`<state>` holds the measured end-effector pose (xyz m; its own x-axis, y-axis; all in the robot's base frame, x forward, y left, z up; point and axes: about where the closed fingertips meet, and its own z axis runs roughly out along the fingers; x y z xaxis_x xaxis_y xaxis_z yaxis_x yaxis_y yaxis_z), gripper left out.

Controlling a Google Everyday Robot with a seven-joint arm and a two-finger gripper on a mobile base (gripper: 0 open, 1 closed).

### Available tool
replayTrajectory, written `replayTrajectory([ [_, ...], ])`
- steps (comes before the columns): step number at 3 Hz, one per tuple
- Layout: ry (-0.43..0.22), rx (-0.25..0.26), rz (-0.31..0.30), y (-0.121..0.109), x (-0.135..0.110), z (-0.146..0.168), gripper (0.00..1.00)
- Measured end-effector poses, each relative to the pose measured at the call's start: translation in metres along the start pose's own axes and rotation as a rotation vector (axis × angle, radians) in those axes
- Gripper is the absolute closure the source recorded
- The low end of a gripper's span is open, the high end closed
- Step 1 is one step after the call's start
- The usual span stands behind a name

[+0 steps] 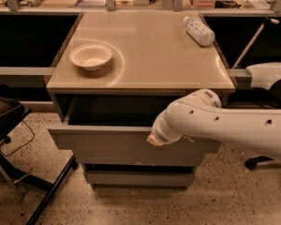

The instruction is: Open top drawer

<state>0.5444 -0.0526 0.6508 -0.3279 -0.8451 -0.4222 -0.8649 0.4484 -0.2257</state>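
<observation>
The top drawer (107, 146) is a wide grey handleless drawer. It stands pulled partly out of the cabinet under the beige top, and its shallow interior (114, 111) shows dark. My white arm reaches in from the right. The gripper (155, 138) is at the drawer front's top edge, right of centre, touching or hooked over it. Two similar grey drawer fronts (136, 178) sit shut below.
A white bowl (91, 56) and a lying plastic bottle (199, 31) rest on the cabinet top (150, 55). A black chair frame (18, 172) stands at the left on the speckled floor. Dark shelving flanks the cabinet, and a cluttered counter runs behind.
</observation>
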Motion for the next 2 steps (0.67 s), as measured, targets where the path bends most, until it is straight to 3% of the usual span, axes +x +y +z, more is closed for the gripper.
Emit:
replayTrajectory([
  [1,0.015,-0.007,0.013,0.0164,0.0101,-0.0046,1.00],
  [2,0.015,-0.007,0.014,0.0168,0.0091,-0.0083,1.00],
])
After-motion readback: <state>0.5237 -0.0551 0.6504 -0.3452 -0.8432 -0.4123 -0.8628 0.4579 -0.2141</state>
